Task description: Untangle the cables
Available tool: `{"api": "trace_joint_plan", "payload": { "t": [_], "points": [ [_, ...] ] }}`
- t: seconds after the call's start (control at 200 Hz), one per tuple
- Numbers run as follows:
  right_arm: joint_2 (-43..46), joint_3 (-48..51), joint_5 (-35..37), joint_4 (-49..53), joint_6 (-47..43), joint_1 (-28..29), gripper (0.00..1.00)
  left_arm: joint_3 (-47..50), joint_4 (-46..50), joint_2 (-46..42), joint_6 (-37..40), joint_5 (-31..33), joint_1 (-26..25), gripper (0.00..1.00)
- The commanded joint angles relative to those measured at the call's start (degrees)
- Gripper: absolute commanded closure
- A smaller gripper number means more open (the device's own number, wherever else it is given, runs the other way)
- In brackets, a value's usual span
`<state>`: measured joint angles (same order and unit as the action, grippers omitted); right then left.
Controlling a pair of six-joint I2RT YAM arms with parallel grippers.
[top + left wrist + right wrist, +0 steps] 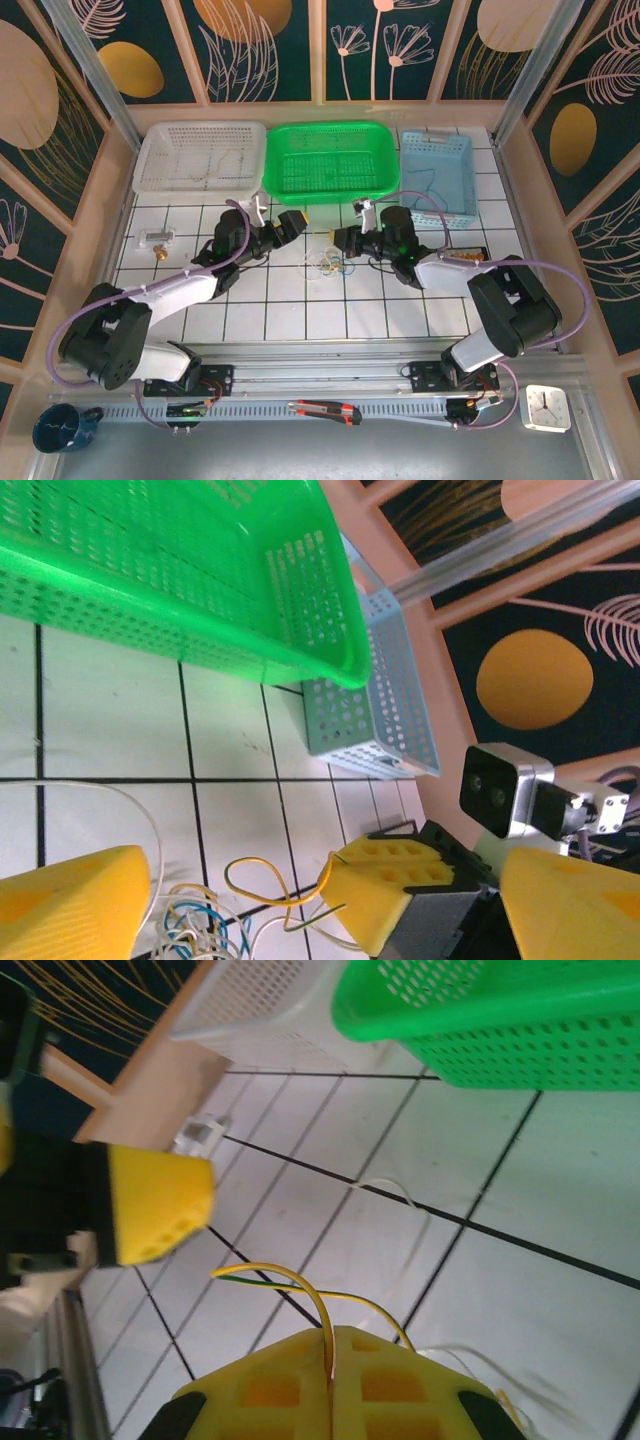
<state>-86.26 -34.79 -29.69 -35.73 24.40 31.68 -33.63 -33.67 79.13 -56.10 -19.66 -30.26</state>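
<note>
Left tool [294,222]: apart, beside cables [325,264].
Right tool [331,1365]: clamped on one yellow strand [300,1278].
Cables: clump on tabletop [250,318].

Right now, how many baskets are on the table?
3, in a row at the far side: white basket on the left, green basket in the middle, blue basket on the right. None looks hidden.

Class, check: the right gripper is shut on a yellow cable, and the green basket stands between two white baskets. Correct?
No: top external shows the green basket between a white basket and a light blue basket. The right gripper is shut on the yellow cable.
</note>
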Motion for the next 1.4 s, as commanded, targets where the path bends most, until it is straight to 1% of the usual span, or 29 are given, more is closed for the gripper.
{"api": "trace_joint_plan", "payload": {
  "t": [0.0,0.155,0.215,0.315,0.41,0.535,0.601,0.771,0.981,1.076,1.391],
  "points": [
    [0.06,1.82,-4.7,-10.48,6.11,-2.16,1.0,-0.6,-3.34,1.68,1.53,-3.55,0.21,0.2],
    [-0.55,3.92,-7.85,-18.41,11.75,-3.22,1.0,2.2,-8.28,2.96,-0.43,-4.49,0.15,0.21],
    [-0.74,4.25,-8.43,-19.82,12.94,-3.39,1.0,2.62,-9.2,2.97,-0.68,-4.5,-0.04,0.21],
    [-1.08,4.2,-8.71,-20.48,13.78,-3.49,1.0,2.26,-10.05,3.25,-0.06,-5.53,-0.22,0.24],
    [-1.91,4.33,-9.71,-22.31,15.44,-3.64,1.0,1.17,-8.26,3.42,2.7,-5.83,-0.48,0.29],
    [-3.26,4.8,-10.97,-25.79,17.99,-3.92,1.0,0.84,-5.73,3.66,8.25,-4.67,-0.83,0.38],
    [-3.88,4.82,-11.41,-26.97,18.93,-4.04,1.0,0.93,-4.81,3.75,11.63,-3.97,-1.18,0.39],
    [-4.53,4.81,-12.01,-27.91,19.78,-4.1,1.0,0.2,-2.86,4.52,17.11,-1.38,-2.41,0.38],
    [-4.36,4.99,-12.3,-27.91,20.07,-4.17,1.0,-2.78,-3.22,6.99,19.0,1.89,-3.67,0.37],
    [-4.09,5.16,-12.31,-27.82,20.07,-4.1,1.0,-3.37,-5.89,7.78,18.92,3.76,-4.05,0.37],
    [-3.63,5.78,-13.18,-29.22,21.25,-3.94,1.0,-3.39,-16.07,11.13,17.48,7.38,-5.12,0.29]
  ]
}}
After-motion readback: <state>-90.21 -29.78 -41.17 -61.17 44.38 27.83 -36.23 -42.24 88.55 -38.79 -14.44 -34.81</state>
